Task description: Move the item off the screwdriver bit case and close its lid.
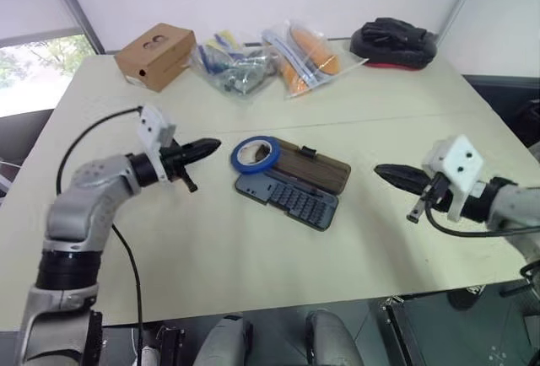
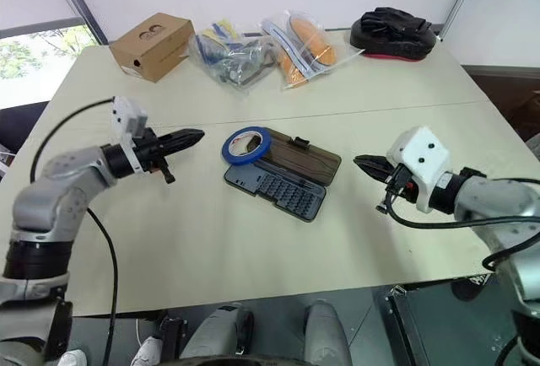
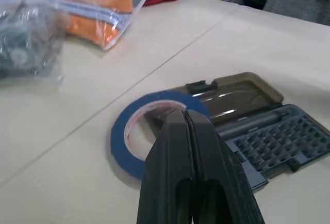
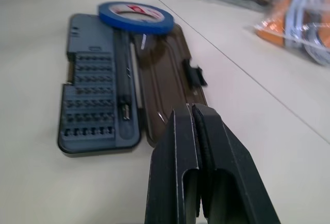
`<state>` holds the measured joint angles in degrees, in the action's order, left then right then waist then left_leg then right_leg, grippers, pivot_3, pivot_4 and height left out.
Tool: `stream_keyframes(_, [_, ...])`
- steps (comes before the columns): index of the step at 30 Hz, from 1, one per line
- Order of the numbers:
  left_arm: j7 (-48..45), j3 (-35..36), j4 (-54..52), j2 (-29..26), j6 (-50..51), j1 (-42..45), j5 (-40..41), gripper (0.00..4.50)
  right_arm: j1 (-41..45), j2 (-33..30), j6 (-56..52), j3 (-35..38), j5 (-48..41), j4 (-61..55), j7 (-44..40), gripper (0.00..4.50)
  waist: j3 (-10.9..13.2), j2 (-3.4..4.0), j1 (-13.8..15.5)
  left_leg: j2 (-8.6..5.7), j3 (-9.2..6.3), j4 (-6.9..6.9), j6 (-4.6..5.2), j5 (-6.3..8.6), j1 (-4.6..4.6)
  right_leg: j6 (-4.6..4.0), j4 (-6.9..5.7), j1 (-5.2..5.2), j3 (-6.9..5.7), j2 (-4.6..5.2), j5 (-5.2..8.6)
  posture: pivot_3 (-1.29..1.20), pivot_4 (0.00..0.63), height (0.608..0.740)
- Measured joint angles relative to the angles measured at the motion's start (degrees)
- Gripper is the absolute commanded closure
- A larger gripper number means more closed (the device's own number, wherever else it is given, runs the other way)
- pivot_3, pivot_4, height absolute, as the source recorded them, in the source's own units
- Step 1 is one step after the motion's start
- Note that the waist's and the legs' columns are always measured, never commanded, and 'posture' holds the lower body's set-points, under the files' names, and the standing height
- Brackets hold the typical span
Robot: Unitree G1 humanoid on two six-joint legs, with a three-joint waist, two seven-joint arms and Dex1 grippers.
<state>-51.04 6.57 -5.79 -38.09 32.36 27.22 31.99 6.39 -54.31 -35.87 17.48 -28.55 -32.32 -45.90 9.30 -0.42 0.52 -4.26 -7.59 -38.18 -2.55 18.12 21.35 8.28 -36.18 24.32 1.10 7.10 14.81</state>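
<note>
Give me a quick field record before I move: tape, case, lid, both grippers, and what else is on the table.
blue tape: lying flat on one end of the open case, overlapping the lid
screwdriver bit case: open, bits showing
lid: folded back flat on the table
left gripper: shut, empty, beside the tape
right gripper: shut, empty, off the lid's far end
far side of table: cardboard box, two plastic bags, black gloves

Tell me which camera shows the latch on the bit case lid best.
The right wrist view: the black latch stands out clearly on the open lid's outer edge. The left wrist view shows it too; in the head views it is a small dark tab.
</note>
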Motion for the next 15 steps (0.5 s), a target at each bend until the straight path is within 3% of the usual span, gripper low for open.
stream_keyframes(15, [0.50, 1.20, -1.37, -0.81, 3.70, 0.69, 3.28, 4.50, 3.45, -0.46, -0.86, -1.47, -1.11, 0.05, -0.20, 4.44, 0.02, -0.03, 0.06, 0.01, -0.04, -0.02, -0.01, -0.01, 0.01, 0.01, -0.01, 0.02, 0.02, 0.00, -0.01, 0.00, 0.150, 0.740])
